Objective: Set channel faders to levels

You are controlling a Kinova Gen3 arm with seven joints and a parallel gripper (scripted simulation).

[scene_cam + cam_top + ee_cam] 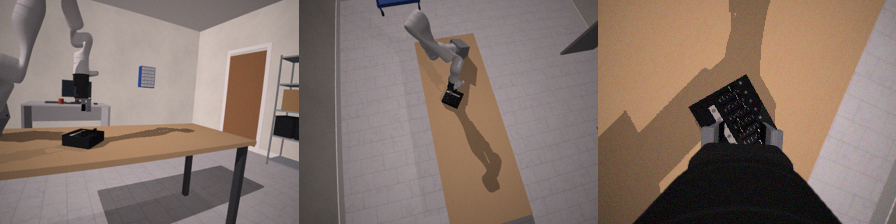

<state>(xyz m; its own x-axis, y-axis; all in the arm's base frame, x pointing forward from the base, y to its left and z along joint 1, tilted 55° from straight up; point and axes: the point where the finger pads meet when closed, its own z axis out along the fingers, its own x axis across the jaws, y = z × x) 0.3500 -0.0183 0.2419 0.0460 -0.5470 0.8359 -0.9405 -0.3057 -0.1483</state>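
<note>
The black lighting desk (454,101) (83,143) (741,85) stands on the wooden table (465,166) (155,145) (808,60), turned at an angle. A pale strip of tape (456,95) (76,134) (714,112) runs along one side of its top. Rows of scale marks and small caps show, but levels and fader positions are too small to read. My gripper (450,92) (86,108) (742,129) is open and empty, fingers pointing down, well above the desk. In the wrist view its fingers and body hide the desk's near part.
The arm's grey base block (460,47) stands at the table's far end. The arm casts a long shadow (478,140) across the desk's surroundings. A side table with a monitor (68,88) and a red cup (60,101) stands behind. Shelves (288,111) are at the right.
</note>
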